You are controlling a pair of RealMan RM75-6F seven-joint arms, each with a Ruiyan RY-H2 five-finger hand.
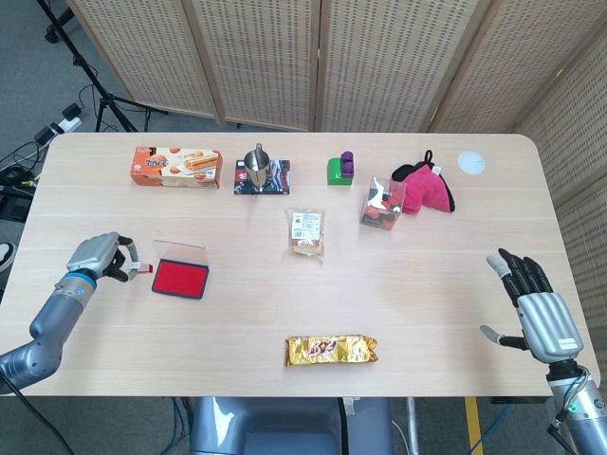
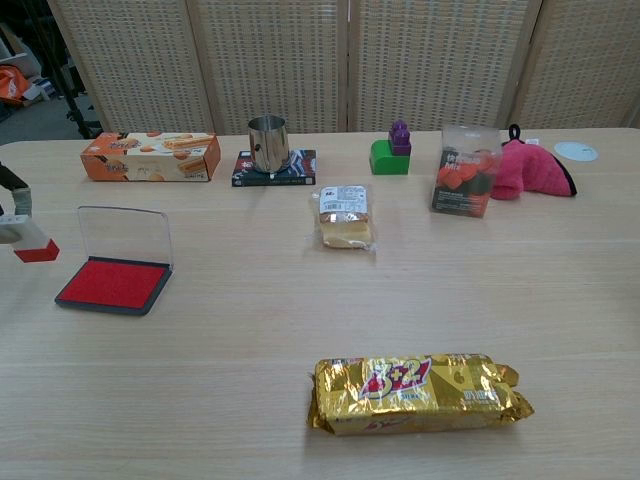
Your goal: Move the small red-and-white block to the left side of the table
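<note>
My left hand (image 1: pixel 97 257) hovers over the left part of the table and pinches the small red-and-white block (image 1: pixel 142 270) between its fingertips. In the chest view the block (image 2: pixel 31 244) hangs just above the tabletop at the far left, with only a sliver of the left hand (image 2: pixel 10 192) showing at the frame edge. The block is now to the left of the red ink pad (image 1: pixel 180 278), apart from it. My right hand (image 1: pixel 537 309) stays at the table's right front corner with fingers spread and nothing in it.
The ink pad (image 2: pixel 112 283) has its clear lid up. Along the back stand a biscuit box (image 1: pixel 176 166), a metal cup (image 1: pixel 257 161) on a dark box, a green-and-purple block (image 1: pixel 340 169), a clear snack box (image 1: pixel 381 204) and a pink cloth (image 1: pixel 426 188). A wrapped cake (image 1: pixel 306 231) and gold snack bar (image 1: pixel 331 350) lie mid-table.
</note>
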